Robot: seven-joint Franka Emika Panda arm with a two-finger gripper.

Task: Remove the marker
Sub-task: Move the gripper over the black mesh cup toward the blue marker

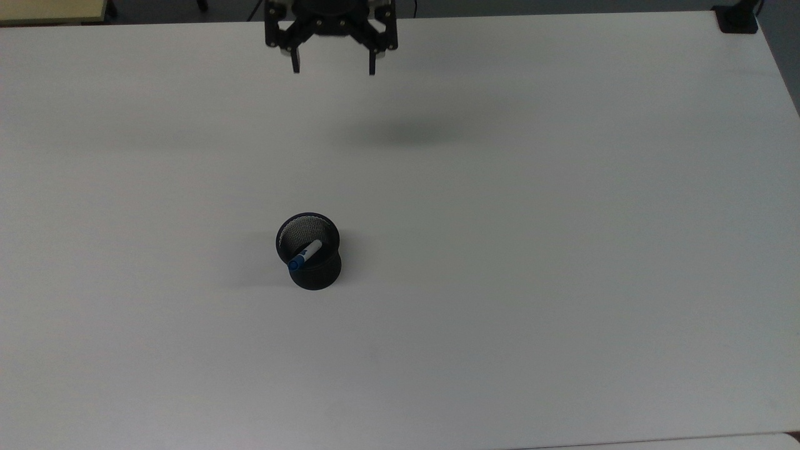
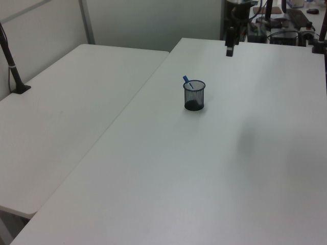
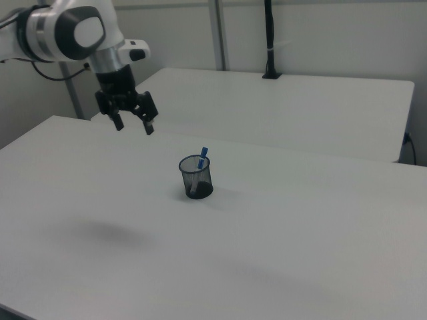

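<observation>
A white marker (image 1: 305,255) with a blue cap leans inside a black mesh cup (image 1: 310,253) standing upright on the white table (image 1: 500,250). The blue cap sticks out over the cup's rim. The same marker (image 2: 187,82) and cup (image 2: 194,95) sit mid-table in the left view, and in the right view the marker (image 3: 202,159) rises from the cup (image 3: 196,177). My gripper (image 1: 333,65) hangs open above the table near its far edge in the top view, well away from the cup. The gripper (image 3: 133,125) holds nothing and is up-left of the cup in the right view.
A second white table (image 2: 61,112) adjoins on the left view's left, with a black pole (image 2: 11,66) clamped to it. A black clamp (image 1: 737,19) sits at the top view's upper right corner. Equipment and cables (image 2: 291,25) stand behind the table's far edge.
</observation>
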